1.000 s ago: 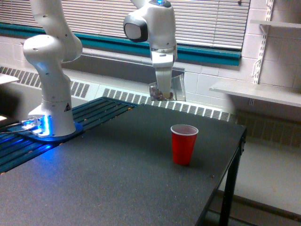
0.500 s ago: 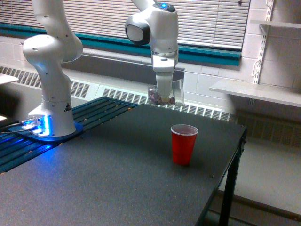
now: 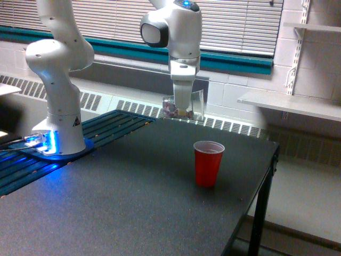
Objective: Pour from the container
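1. Pinched between my gripper [image 3: 181, 110] fingers is the container [image 3: 184, 105], a small clear cup held in the air above the far edge of the tabletop [image 3: 128, 197], in front of the wall vent.
2. Brownish and pale pieces sit in its bottom, so I judge it light, with loose contents that will shift and tumble as soon as I tip it.
3. Its thin see-through wall looks soft enough to buckle and slick enough to slip, so my hold belongs on the side wall about mid-height, firm but not crushing, leaving the rim free for the pour.
4. Compared with a second ago, the container has moved a little toward the exterior view's left and slightly higher; my wrist has turned with it, and the cup looks about upright.
5. Off to the exterior view's right and nearer the camera, the red cup [image 3: 208, 163] stands upright on the tabletop, unchanged, well apart from the container and not beneath it.
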### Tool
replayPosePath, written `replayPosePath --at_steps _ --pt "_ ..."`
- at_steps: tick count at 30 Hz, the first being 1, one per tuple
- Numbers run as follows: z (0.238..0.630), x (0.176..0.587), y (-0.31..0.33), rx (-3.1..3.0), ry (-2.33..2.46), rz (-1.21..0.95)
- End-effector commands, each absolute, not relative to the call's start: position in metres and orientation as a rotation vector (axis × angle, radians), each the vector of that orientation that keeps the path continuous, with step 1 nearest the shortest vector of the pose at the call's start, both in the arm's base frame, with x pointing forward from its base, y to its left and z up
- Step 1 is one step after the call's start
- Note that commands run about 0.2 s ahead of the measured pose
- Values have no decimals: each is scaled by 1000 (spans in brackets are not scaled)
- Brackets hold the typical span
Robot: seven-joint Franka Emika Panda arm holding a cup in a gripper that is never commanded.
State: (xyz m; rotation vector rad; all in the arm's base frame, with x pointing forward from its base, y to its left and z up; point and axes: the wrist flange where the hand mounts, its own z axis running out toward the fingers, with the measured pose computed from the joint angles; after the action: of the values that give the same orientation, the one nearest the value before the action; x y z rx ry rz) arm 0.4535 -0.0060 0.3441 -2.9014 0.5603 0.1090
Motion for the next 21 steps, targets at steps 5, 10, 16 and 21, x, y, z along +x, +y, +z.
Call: replayPosePath --at_steps 5,10,16,21 --pt "344 453 -12 -2925 532 179" --pt "345 456 -15 -2928 531 204" --pt "349 460 -22 -2948 527 223" --pt "351 465 -25 -2967 527 231"
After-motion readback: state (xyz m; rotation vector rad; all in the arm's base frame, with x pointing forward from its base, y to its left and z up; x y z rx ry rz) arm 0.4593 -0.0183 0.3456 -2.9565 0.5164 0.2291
